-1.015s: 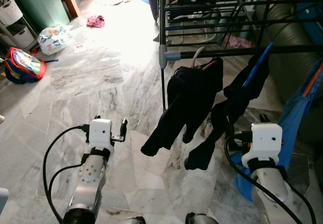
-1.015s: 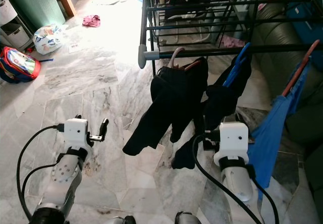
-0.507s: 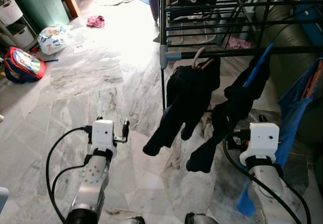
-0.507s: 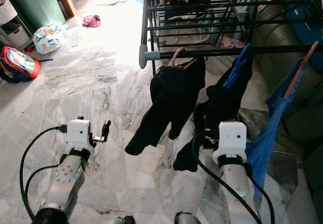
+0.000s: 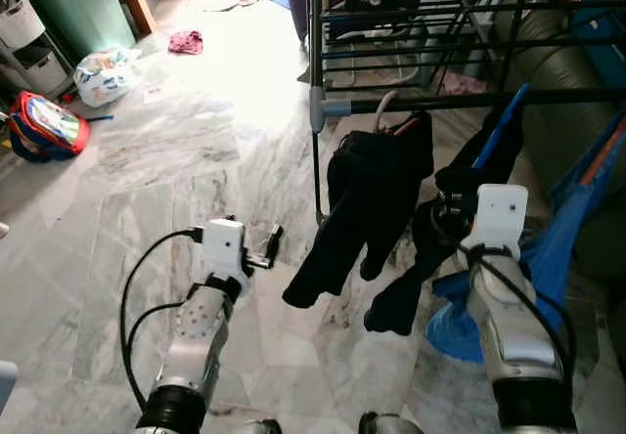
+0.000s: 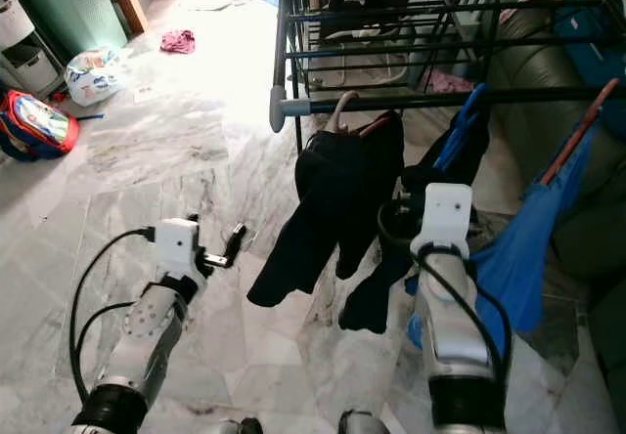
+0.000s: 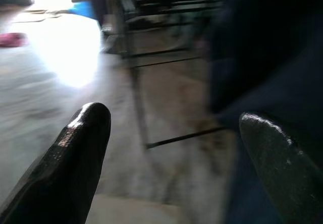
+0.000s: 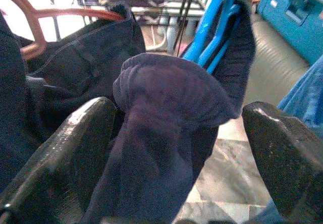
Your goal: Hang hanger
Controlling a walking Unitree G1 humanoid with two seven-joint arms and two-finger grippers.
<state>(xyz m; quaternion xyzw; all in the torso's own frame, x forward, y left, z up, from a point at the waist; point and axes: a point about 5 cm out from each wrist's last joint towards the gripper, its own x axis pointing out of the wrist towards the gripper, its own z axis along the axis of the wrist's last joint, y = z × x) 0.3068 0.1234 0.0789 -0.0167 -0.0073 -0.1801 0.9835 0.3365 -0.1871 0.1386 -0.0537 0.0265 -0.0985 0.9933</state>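
Advanced since a second ago: right gripper, now up against the dark bunched garment at 3 o'clock of the scene, fingers spread wide with the cloth between them but not clamped. Also shifted toward the rack: left gripper, at 7 o'clock, fingers parted and holding nothing (blurred wrist view, marble floor beyond).

Hung on the front bar of the black drying rack, at 12 to 1 o'clock: pink hanger, carrying a black garment that droops toward the floor. Just beside it at 2 o'clock: blue hanger, hooked over the same bar, bearing the dark bunched garment. Farther along, at 3 o'clock: orange hanger with a blue cloth draped beneath it, close beside the right arm.

Behind the rack at 2 o'clock: grey-green sofa. Scattered across the floor at 10 to 11 o'clock: colourful backpack, printed plastic bag, pink cloth. At 11 o'clock: green basket beside white shelving.
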